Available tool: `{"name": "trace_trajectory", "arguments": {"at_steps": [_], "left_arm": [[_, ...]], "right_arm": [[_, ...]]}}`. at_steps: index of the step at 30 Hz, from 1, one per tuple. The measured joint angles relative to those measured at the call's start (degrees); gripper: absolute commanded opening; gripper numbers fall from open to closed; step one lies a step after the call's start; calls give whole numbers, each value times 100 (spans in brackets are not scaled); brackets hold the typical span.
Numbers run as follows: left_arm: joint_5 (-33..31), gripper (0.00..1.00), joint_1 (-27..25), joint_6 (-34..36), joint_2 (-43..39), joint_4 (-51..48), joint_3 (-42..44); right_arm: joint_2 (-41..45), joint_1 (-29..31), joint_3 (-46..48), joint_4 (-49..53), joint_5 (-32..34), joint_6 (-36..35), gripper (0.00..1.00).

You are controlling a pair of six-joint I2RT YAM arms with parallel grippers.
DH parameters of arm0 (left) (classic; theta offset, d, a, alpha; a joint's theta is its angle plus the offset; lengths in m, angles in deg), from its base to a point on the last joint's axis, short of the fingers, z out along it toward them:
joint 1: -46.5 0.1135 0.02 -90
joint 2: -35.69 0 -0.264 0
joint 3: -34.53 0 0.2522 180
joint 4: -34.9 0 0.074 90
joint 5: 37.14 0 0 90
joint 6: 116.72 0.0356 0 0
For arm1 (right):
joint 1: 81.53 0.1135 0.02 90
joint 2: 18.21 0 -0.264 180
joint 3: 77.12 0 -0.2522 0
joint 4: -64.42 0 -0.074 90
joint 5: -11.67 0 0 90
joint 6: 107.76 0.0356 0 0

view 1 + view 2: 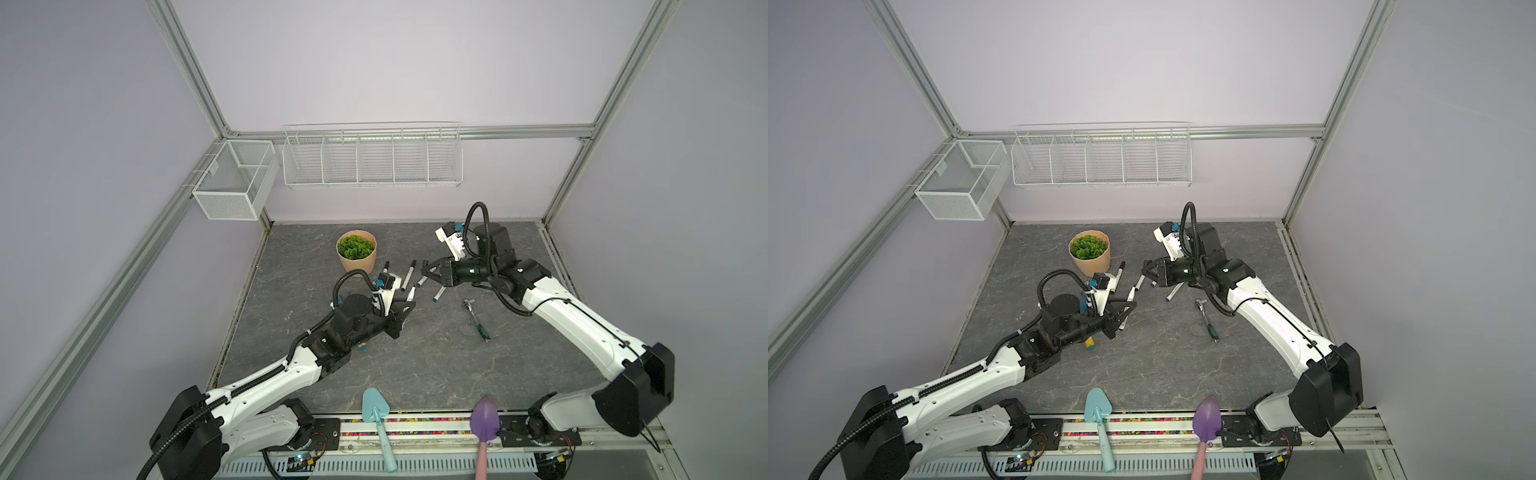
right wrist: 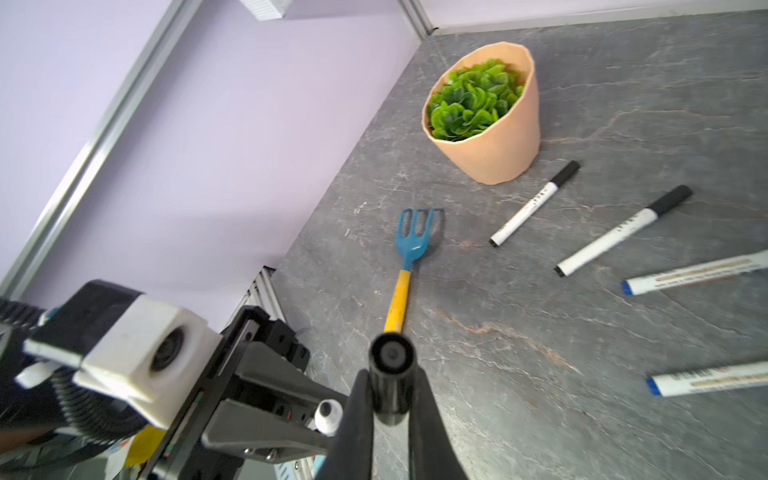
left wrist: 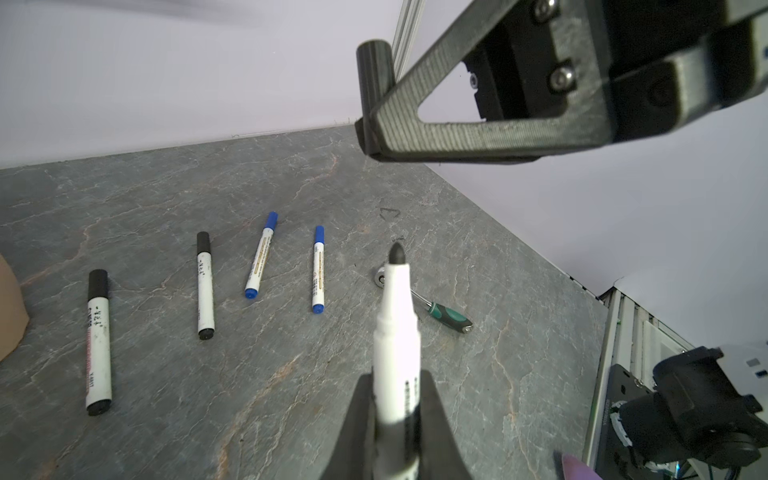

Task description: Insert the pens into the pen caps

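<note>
An uncapped pen (image 3: 397, 332), white-barrelled with dark print and a bare black felt tip, is clamped in the left jaws and held above the surface (image 3: 291, 395). Four capped pens are laid flat on the surface, apart from one another: a black-capped pen (image 3: 99, 340) near the plant pot (image 2: 486, 124), a second black-capped pen (image 3: 205, 286), then a slimmer blue-capped pen (image 3: 261, 255) and a second blue-capped pen (image 3: 318, 270), each blue-plugged. A short black cap (image 2: 390, 365) is gripped in the right jaws, apart from the bare tip.
</note>
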Motion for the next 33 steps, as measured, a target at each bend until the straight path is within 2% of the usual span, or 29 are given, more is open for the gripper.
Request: {"name": "trace_trajectory", "arguments": {"at_steps": [10, 33], "left_arm": [[-63, 0, -4, -13, 11, 219, -2], [-107, 0, -20, -63, 107, 273, -35]], "right_arm": [[2, 0, 256, -162, -610, 201, 7], [24, 151, 376, -584, -997, 446, 7]]}}
